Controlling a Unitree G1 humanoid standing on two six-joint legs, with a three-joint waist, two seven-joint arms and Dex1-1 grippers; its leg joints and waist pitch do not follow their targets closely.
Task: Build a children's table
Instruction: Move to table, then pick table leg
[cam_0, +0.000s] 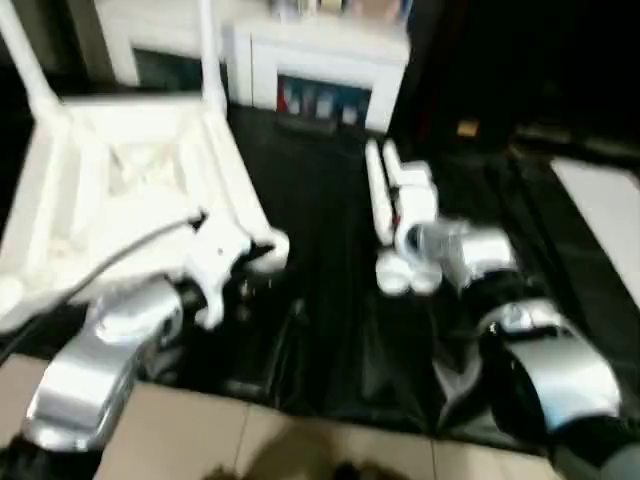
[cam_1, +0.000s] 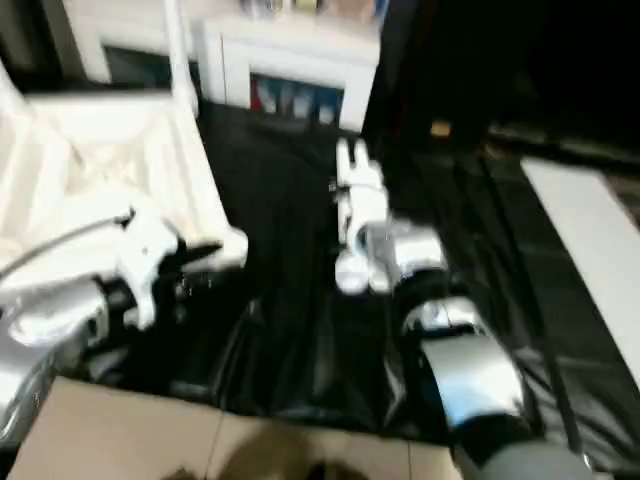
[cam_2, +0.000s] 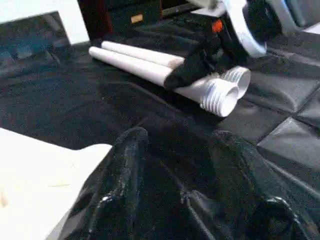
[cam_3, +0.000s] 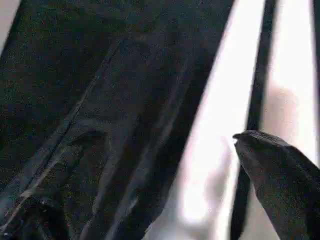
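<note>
The white table top (cam_0: 120, 190) lies upside down on the black mat at the left, ribs up. Two legs (cam_0: 212, 55) stand upright in its far corner sockets. Two loose white tube legs (cam_0: 385, 205) lie side by side mid-mat, threaded ends (cam_2: 222, 95) toward me. My left gripper (cam_2: 180, 200) is open and empty, low over the mat beside the top's near right corner (cam_2: 45, 175). My right gripper (cam_0: 412, 245) is open over the loose legs. One of its fingers (cam_3: 280, 185) is above the two tubes.
A white cabinet (cam_0: 320, 70) with glass doors stands behind the mat. A white panel (cam_0: 605, 215) lies at the far right. Tan floor tiles (cam_0: 250, 440) run along the mat's near edge. A cable (cam_0: 120, 255) crosses my left forearm.
</note>
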